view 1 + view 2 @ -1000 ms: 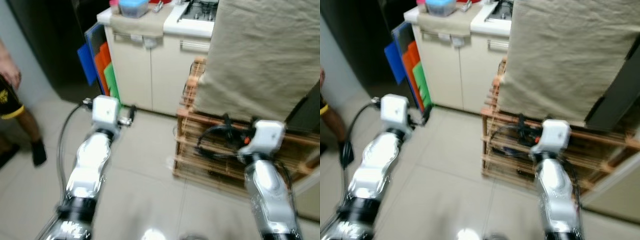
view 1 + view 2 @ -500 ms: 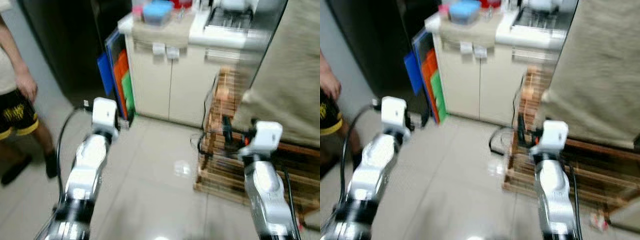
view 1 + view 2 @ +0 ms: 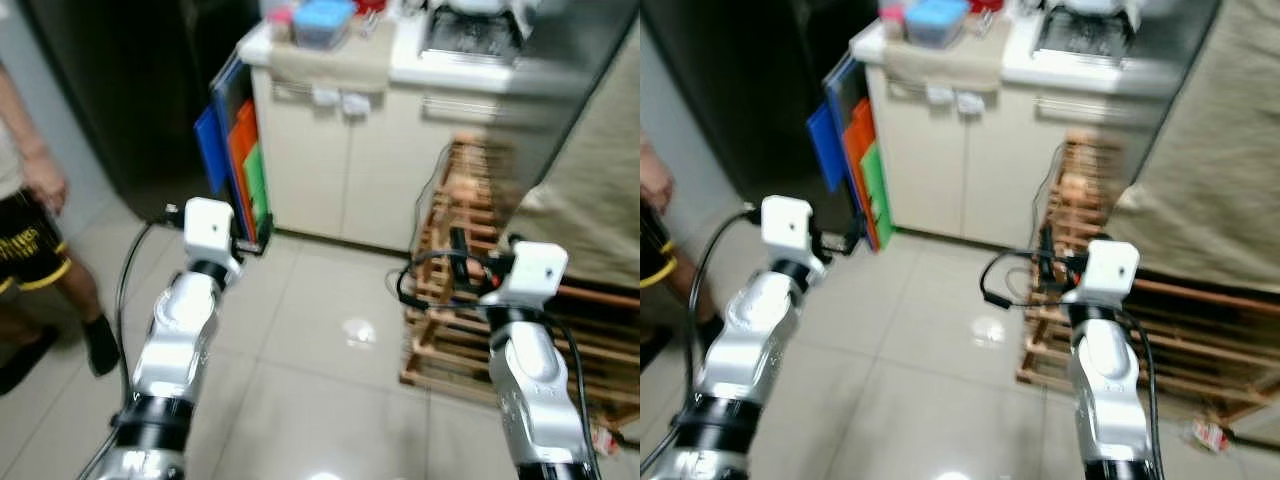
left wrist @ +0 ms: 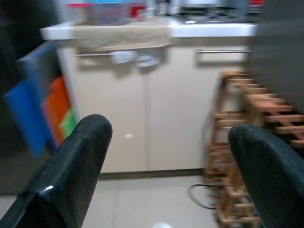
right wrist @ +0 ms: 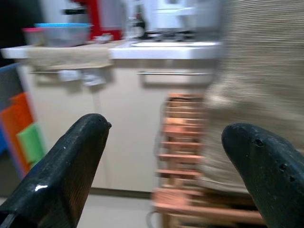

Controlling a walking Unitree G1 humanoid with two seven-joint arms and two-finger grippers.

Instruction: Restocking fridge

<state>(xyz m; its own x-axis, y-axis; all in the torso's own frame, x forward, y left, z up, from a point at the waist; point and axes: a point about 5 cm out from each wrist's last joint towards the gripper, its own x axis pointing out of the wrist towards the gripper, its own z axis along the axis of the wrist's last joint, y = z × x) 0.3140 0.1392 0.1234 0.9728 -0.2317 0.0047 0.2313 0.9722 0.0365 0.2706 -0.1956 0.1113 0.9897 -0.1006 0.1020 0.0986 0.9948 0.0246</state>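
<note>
At your far left a person [image 3: 30,215] in black shorts stands on the pale tiled floor [image 3: 300,370], well to the left of your left gripper [image 4: 164,156]. That gripper is held out in front of you at mid height, its two black fingers [image 4: 71,166] spread wide with nothing between them. Ahead of it and slightly to its left, blue, orange and green boards [image 3: 235,165] lean on edge against the side of a cream cabinet [image 3: 340,160], beside a tall dark unit [image 3: 120,90] that may be the fridge; you cannot tell for certain from here, and no groceries are in either gripper. Straight beyond the left gripper, on the cabinet's white counter [image 4: 142,31], a beige cloth [image 3: 330,65] hangs over the front edge, with a blue-lidded container [image 3: 322,20] standing on it.

Between the two grippers the floor shows a bright reflection of a light. Your right gripper [image 5: 166,156] is also raised and level with the left, fingers [image 5: 71,156] wide apart and empty. Directly ahead of it stands a slatted wooden rack [image 3: 500,290] with black cable [image 3: 430,285] looped at its front. Just to the right of that gripper, a large beige fabric sheet [image 3: 600,200] drapes down over the rack. A stove top [image 3: 470,30] sits on the counter, beyond and above the rack.
</note>
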